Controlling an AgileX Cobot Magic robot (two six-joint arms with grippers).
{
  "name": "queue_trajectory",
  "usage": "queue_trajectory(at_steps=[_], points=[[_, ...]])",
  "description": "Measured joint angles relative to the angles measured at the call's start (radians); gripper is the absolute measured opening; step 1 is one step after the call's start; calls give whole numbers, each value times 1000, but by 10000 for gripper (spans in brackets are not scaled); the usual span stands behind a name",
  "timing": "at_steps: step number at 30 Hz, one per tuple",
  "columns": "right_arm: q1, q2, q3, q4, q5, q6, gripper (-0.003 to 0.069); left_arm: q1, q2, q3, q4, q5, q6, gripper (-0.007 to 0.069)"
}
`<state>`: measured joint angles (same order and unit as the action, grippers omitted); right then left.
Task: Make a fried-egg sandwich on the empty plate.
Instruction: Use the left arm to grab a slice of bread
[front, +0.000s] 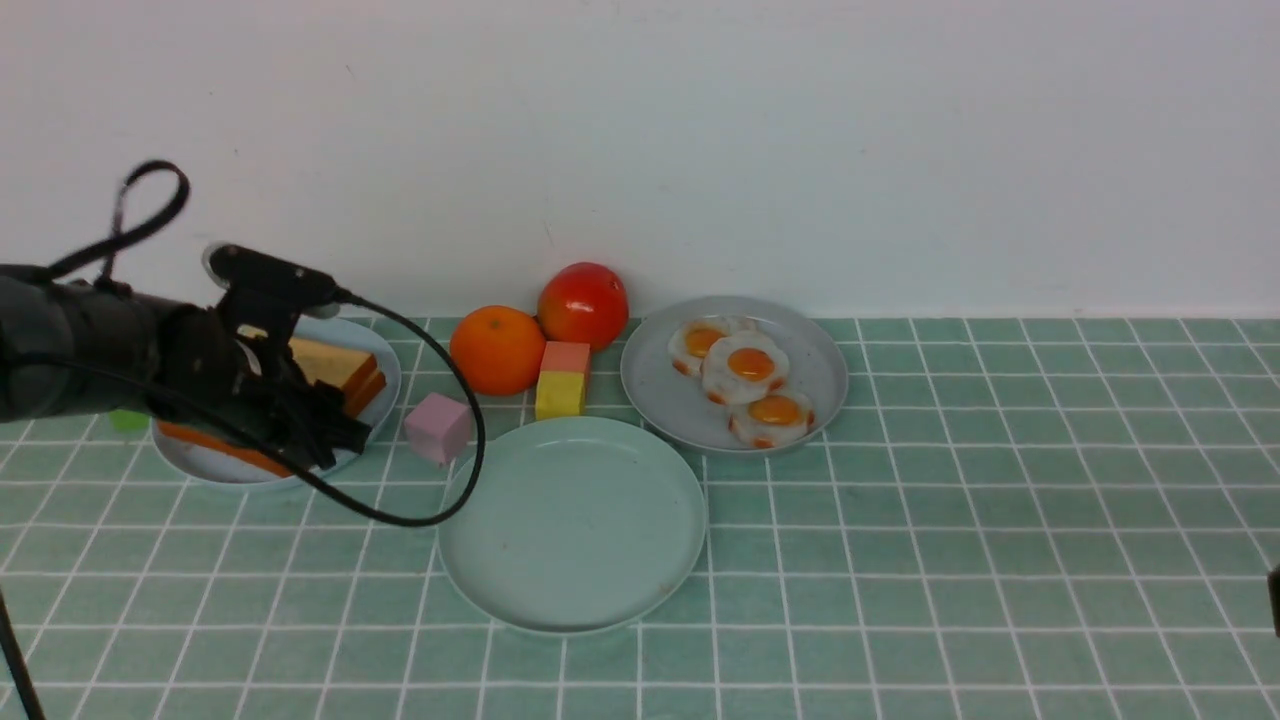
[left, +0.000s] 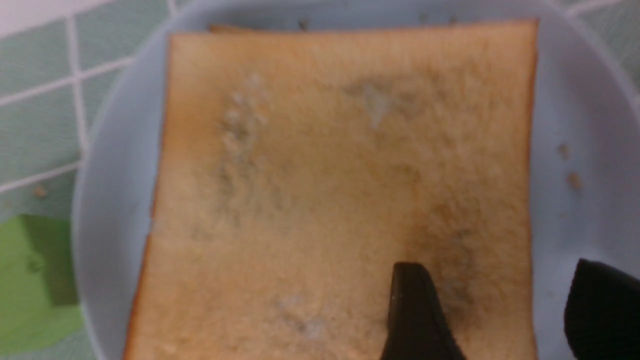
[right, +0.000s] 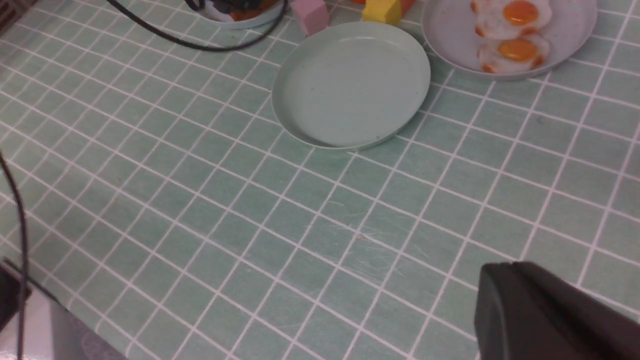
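Three toy fried eggs (front: 745, 365), white with orange yolks, lie overlapping on the grey plate (front: 650, 400) at the back right of the tiled table (front: 1000, 520). The mint-green plate (front: 570, 530) sits just in front of it, nearer the middle, with nothing on it.

At the back left, the toast slices (front: 330, 365) rest stacked and offset on the pale blue plate (front: 393, 385), the orange-brown crust of the lower one showing along the near rim. The left gripper (front: 320, 430) hangs low over this plate. In the left wrist view its fingers (left: 415, 310) stand spread apart, one above the golden face of the top slice, the other beyond the slice's edge above the bare plate, pinching nothing. A green block (left: 35, 280) lies just beside the blue plate.

Between the plates stand an orange (front: 497, 350), a red tomato (front: 583, 305), a yellow block with a pink top (front: 563, 380) and a pink cube (front: 437, 427).

The right gripper (right: 540, 305) shows as a single dark mass, pressed together, well apart from all three plates over bare tiles.
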<state>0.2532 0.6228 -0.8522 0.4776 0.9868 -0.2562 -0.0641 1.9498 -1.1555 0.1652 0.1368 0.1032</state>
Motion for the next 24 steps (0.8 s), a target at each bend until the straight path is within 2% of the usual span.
queue_trajectory(at_steps=[2,7,8,10,12,14,20,24], points=[[0,0,0,9,0,0,3,-1,6,-4,10,-7,0,377],[0,0,0,31,3,0,7,-1,6,-9,14,9,0,239],[0,0,0,31,4,0,8,-1,6,-10,14,11,0,232],[0,0,0,31,7,0,8,-2,6,-11,14,23,0,136],[0,0,0,31,14,0,8,-4,6,-11,14,24,0,76],[0,0,0,31,19,0,8,-5,4,-11,14,26,0,49],[0,0,0,31,40,0,13,-5,-60,-8,9,88,0,49],[0,0,0,31,54,0,14,-8,-209,-3,-29,171,-4,45]])
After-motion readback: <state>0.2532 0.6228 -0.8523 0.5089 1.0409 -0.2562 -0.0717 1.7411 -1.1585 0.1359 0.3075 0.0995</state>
